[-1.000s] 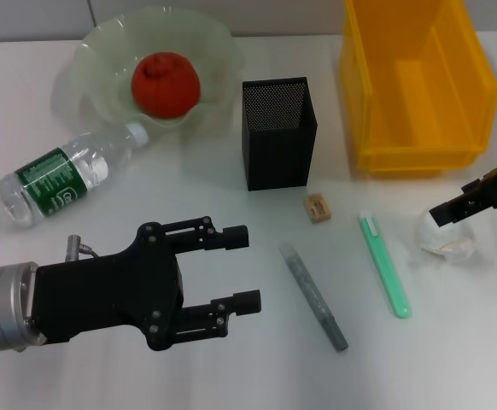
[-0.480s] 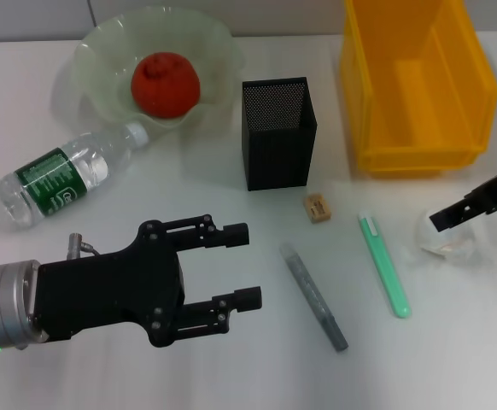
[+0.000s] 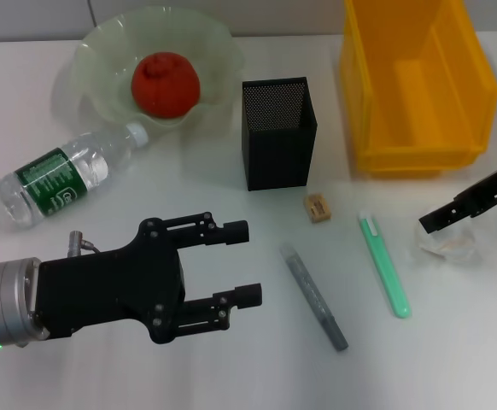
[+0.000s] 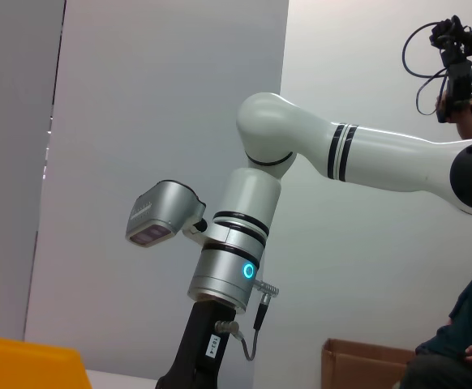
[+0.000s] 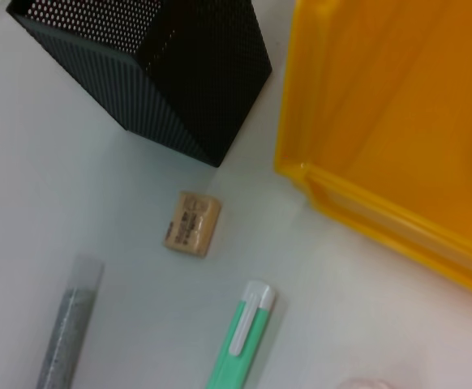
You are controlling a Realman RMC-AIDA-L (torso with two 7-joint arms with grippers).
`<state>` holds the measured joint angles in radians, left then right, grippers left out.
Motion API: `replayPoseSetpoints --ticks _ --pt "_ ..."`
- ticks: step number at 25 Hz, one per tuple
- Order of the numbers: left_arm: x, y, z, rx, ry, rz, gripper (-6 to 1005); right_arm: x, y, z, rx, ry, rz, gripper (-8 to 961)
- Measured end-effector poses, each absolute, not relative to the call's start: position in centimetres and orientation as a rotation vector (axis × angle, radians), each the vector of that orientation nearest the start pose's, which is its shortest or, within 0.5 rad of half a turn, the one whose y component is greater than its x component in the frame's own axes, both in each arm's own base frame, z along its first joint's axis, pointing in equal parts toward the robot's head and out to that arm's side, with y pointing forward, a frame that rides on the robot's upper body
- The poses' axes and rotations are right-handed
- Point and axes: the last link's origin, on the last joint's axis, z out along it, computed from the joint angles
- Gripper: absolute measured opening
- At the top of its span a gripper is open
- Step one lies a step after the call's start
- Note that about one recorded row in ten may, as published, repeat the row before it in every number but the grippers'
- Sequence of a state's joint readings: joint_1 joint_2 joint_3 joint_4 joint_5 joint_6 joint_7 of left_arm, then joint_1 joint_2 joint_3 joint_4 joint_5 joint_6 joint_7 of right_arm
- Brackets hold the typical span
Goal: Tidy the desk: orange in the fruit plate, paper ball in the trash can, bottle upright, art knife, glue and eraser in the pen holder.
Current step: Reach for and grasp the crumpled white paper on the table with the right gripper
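Now over the paper ball [image 3: 447, 245], at the right edge of the surface, just near of the trash can [image 3: 415, 81]: right gripper [image 3: 453, 213], fingers hanging just above the wad and partly hiding it; open or gripping, cannot tell. Likely step in hand: picking up the ball for the yellow bin.

To do it well: come straight down, centre on the wad, close gently enough not to squirt it sideways, then lift clear of the bin's thick near rim before moving far and letting go inside. Worth minding the green art knife [image 3: 384, 266] lying just left of the ball.

Elsewhere: orange [image 3: 165, 84] already in the fruit plate [image 3: 103, 47] at far left. Bottle [image 3: 69, 173] on its side, near of the plate. Eraser [image 3: 318, 207] just near of the pen holder [image 3: 277, 132]; grey glue stick [image 3: 314, 296] nearer still. Left gripper [image 3: 236, 265] parked at near left, fingers open, empty.
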<state>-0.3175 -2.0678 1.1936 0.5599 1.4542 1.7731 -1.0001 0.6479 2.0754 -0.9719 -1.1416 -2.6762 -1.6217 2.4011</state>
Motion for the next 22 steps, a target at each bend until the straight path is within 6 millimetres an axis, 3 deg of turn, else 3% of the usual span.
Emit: replayPoseSetpoints --ticks 22 --pt "-24.5 24.8 -3.0 -2.796 -0.224 -1.183 658 24.6 36.4 2.6 -2.498 1.244 -0.419 759"
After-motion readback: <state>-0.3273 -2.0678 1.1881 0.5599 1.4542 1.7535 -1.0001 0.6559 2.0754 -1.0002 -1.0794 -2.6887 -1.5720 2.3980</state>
